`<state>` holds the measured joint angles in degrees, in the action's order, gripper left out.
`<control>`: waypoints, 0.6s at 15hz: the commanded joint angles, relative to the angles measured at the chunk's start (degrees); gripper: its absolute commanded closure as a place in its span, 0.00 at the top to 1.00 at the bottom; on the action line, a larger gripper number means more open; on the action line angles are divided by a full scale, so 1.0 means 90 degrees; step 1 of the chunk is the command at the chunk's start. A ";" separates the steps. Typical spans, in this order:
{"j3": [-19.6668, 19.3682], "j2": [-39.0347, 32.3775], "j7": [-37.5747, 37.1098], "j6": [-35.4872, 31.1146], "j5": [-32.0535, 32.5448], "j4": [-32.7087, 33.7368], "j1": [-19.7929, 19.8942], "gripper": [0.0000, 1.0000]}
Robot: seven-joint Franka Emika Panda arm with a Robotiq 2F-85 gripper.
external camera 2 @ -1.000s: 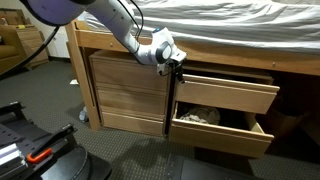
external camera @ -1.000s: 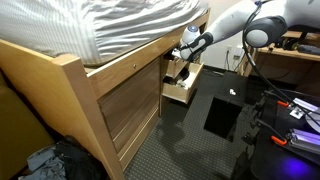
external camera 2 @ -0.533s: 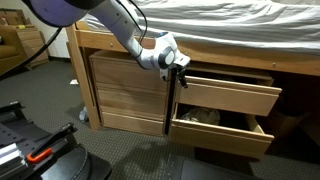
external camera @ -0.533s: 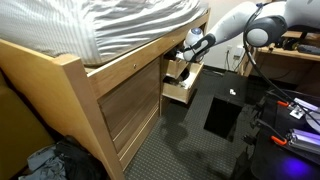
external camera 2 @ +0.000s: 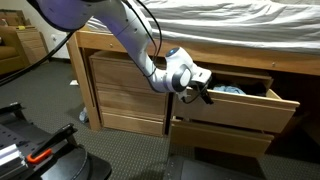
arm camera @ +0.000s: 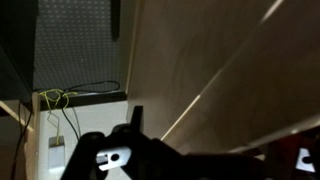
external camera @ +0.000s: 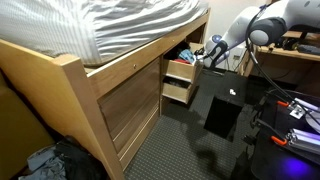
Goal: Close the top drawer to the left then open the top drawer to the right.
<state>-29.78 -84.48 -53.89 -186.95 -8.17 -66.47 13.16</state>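
We see pale, smooth, matt wood on the bed frame (external camera: 110,95) and upper open drawer (external camera 2: 235,108), striped cloth bedding (external camera: 110,25), rough dark carpet floor (external camera: 170,150), glossy white arm (external camera: 295,12).

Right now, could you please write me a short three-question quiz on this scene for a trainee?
1. True or false: the upper pale-wood drawer next to the robot's claw is fully shut.
2. What shows inside that drawer? A) blue cloth B) books C) nothing
3. Fill in: the grey-and-white bed cover above the drawers has a ___ pattern.
Key: 1 false, it stands pulled out; 2 A; 3 striped.
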 commanded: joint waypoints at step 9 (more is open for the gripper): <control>-0.0458 0.0009 0.0503 -0.0597 -0.0739 -0.0713 -0.0172 1.00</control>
<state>-35.47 -84.40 -55.69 -192.46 -9.39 -73.49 11.24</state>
